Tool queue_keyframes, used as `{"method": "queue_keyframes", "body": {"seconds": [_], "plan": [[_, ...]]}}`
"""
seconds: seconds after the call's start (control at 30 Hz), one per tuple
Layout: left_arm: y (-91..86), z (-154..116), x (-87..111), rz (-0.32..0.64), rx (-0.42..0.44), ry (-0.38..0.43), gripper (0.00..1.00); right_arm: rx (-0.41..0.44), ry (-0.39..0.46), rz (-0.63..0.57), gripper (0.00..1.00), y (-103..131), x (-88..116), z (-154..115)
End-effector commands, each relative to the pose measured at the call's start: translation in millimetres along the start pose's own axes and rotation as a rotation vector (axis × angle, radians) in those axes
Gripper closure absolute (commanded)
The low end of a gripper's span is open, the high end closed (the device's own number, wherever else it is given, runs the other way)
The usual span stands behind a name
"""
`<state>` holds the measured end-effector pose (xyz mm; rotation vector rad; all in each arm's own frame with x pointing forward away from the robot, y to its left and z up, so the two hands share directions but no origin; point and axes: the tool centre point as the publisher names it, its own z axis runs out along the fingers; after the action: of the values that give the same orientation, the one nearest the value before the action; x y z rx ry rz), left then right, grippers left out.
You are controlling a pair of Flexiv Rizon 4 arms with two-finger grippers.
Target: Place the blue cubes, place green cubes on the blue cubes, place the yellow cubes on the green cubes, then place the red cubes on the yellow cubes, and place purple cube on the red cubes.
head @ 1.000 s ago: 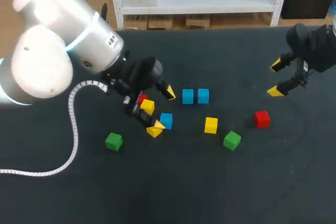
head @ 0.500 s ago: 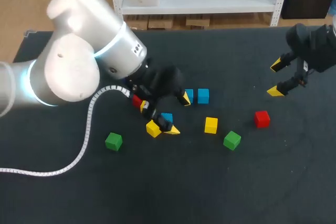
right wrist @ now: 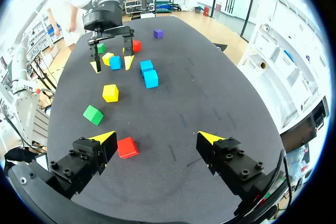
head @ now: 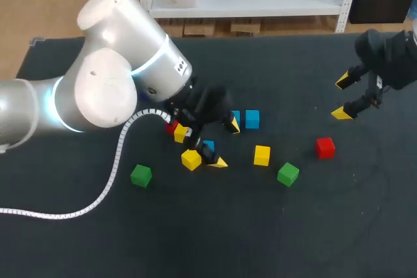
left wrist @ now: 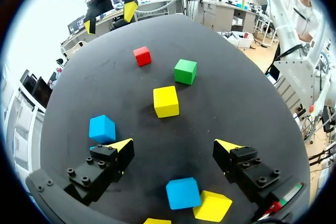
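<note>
While spread, left claw [left wrist: 174, 144] (yellow-tipped) over blue cube [left wrist: 183, 193]

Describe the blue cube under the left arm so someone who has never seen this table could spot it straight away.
Find the big white left arm over the dark table. Between its open jaws lies one blue cube, a yellow cube right beside it. The two other blue cubes sit together as a pair; this one is single.
</note>
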<state>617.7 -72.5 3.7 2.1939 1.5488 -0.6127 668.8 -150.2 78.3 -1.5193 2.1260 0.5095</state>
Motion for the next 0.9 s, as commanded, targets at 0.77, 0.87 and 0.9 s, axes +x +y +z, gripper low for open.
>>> {"method": "queue_keyframes", "body": {"seconds": [0.77, 0.87, 0.9], "plan": [[4.0, -14.0, 41.3, -0.062, -0.027, 0.041, 0.0, -0.001, -0.002, -0.001, 0.0, -0.4, 0.1, 0.4], [2.0, -16.0, 47.9, -0.076, -0.026, 0.048, 0.0, -0.001, -0.002, -0.001, 0.0, -0.4, 0.1, 0.4], [1.3, -16.9, 49.8, -0.081, -0.027, 0.049, 0.0, -0.001, -0.002, -0.001, 0.0, -0.4, 0.1, 0.4]]}}
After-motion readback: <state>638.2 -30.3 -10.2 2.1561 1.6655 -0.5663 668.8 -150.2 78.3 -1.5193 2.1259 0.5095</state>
